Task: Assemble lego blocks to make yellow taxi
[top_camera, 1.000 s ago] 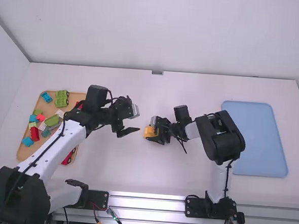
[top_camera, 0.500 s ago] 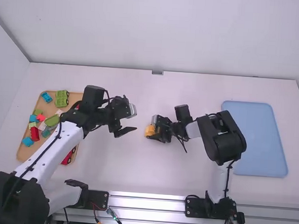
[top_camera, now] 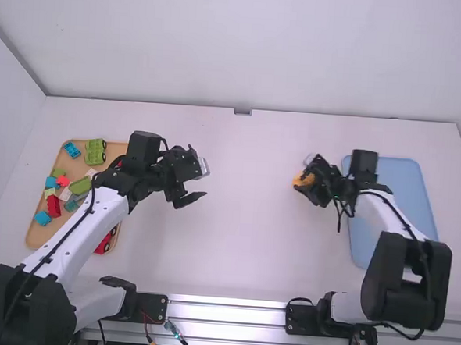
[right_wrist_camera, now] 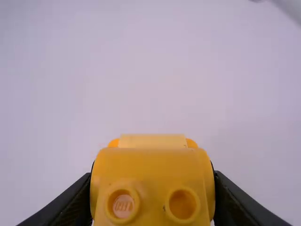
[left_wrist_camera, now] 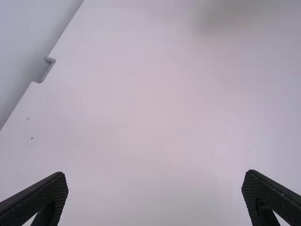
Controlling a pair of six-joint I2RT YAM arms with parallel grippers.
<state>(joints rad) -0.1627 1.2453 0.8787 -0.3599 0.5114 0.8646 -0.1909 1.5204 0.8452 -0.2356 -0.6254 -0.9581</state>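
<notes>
I have the white table (top_camera: 249, 260) in front of me, both my arms reaching out over it. The blue tray (top_camera: 404, 218) lies flat on my right, partly under my right arm. On my left is the tan tray (top_camera: 117, 148), partly covered by my left arm.

My left gripper (top_camera: 198, 173) is over the table between the two trays, nearer the tan one, its fingers spread wide with nothing between them. My right gripper (top_camera: 306, 183) is just beside the blue tray's left edge, its fingers pinching the yellow block piece (right_wrist_camera: 153, 172) from both sides. In my right wrist view, two round studs show on the piece, with a paler yellow part (right_wrist_camera: 153, 141) at its far edge.

On the tan tray, I see a green wheeled piece (top_camera: 95, 152) near the far edge, with a blue block (top_camera: 72, 149) beside it. Nearer me are a red wheeled piece (top_camera: 102, 244), a red block (top_camera: 54, 206) and a small red star-like piece (top_camera: 62, 181).
</notes>
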